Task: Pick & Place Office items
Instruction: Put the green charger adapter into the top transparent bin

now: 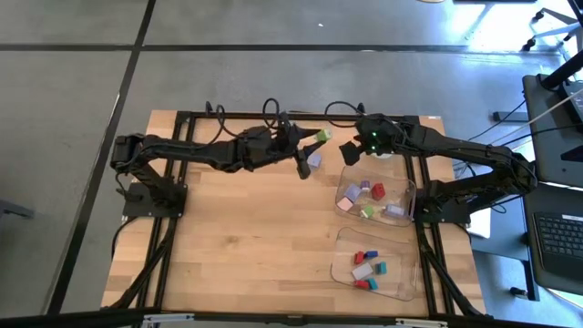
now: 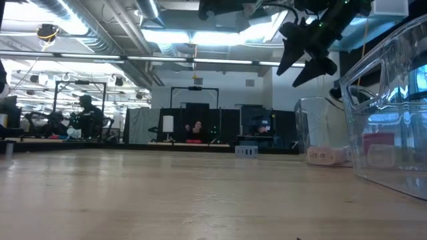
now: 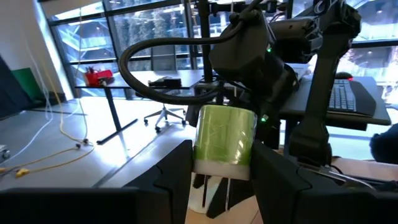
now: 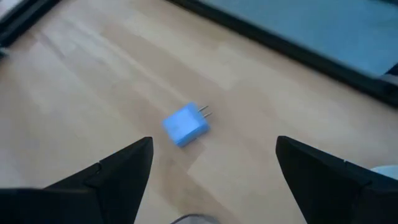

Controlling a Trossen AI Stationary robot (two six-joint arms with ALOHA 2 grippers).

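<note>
Green piece [image 3: 224, 138] clamped in left gripper [image 3: 221, 171], right gripper [image 4: 211, 168] spread wide, empty, above blue piece [image 4: 185, 125]

The wooden table [image 1: 237, 228] bears two clear trays [image 1: 378, 202] and a lavender-blue piece [image 1: 314, 158].

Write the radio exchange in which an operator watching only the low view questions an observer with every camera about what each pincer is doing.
Operator: Is the left pincer carrying anything?
Observer: Yes. The left pincer is clamped on a green piece, held up off the table.
Operator: And the right one?
Observer: The right pincer is open and empty.
Operator: What lies under it?
Observer: A blue piece with two small prongs, alone on the wood.
</note>
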